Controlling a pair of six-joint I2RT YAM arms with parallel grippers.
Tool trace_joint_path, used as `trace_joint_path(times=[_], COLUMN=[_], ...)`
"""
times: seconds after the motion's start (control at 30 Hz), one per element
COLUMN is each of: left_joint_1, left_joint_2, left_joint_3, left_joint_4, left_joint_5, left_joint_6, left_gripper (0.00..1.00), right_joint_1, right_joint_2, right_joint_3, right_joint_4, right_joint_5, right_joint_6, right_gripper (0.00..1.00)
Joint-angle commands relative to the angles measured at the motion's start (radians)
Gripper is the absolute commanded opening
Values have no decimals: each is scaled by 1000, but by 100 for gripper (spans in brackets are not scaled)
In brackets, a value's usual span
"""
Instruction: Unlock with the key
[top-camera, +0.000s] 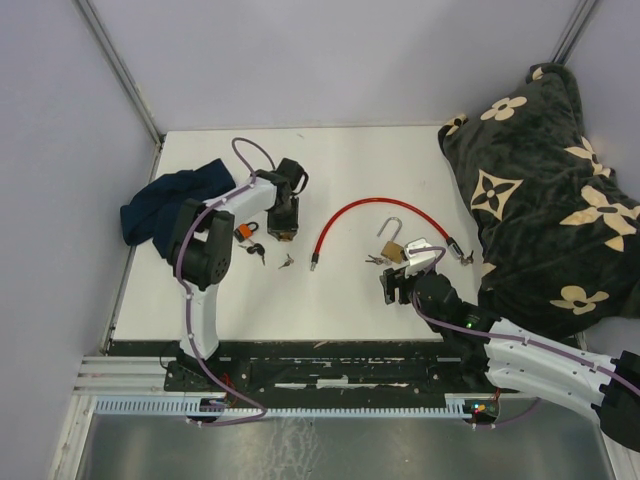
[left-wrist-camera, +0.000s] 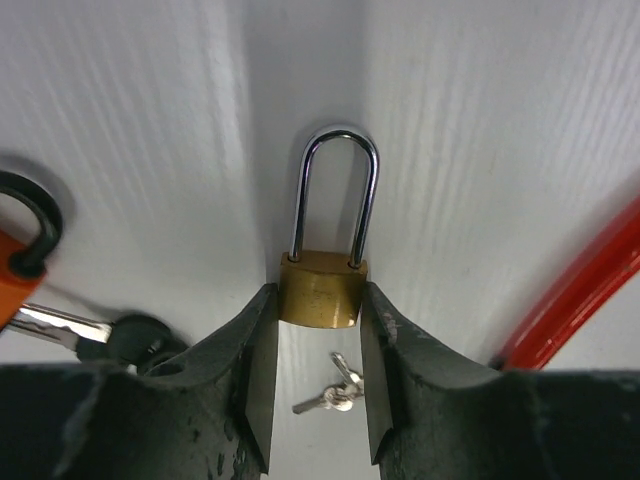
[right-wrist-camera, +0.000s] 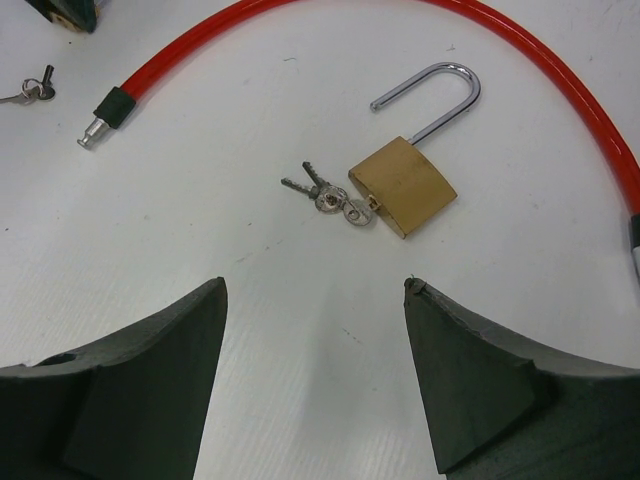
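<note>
Between left fingers, a boxy brass padlock.

Square brass padlock was satin-brushed, its steel shackle polished bright; red plastic-sheathed cable was glossy; white tabletop matt.

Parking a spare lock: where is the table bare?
Bare: the far strip of table behind the red cable, and the near strip between the right gripper and left arm. Crowded: around the left gripper and under the cable's arch by the open padlock.
</note>
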Motion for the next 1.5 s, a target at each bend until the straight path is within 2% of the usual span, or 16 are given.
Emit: trace_joint_path(times=[0.0,0.1,0.23,0.43,0.7,0.83,0.93,1.3,1.4,1.47], left_joint_1=[-41,-43,-52,-55,-98,-122,-132,-142,-143,-143], left_joint_2=[-62,-85,-130,-191,-254,-268,-266,-279,-237,-220], left_joint_3=[-84,-106,-123,-189,-326,-359,-363,-316,-301,-301], left_joint_4=[16,36,66,77,127,149,150,94,108,116], left_joint_5=[33,50,87,123,194,187,182,11,8,8], left_joint_6=[-105,-152,-186,-182,-190,-193,-191,-169,-168,-170], left_gripper=[35,49,60,66,65,57,48,49,47,41], right_joint_1=[6,6,6,6,6,5,6,6,5,6], right_joint_2=[-15,-19,-16,-7,15,30,39,45,53,52], right_joint_3=[28,25,29,33,33,38,43,45,48,48], right_joint_4=[40,38,28,14,28,35,33,27,27,26], right_joint_5=[-12,-17,-31,-44,-48,-54,-64,-67,-77,-80], right_joint_6=[16,18,18,23,33,36,39,40,41,41], right_gripper=[80,80,80,80,81,80,81,82,82,83])
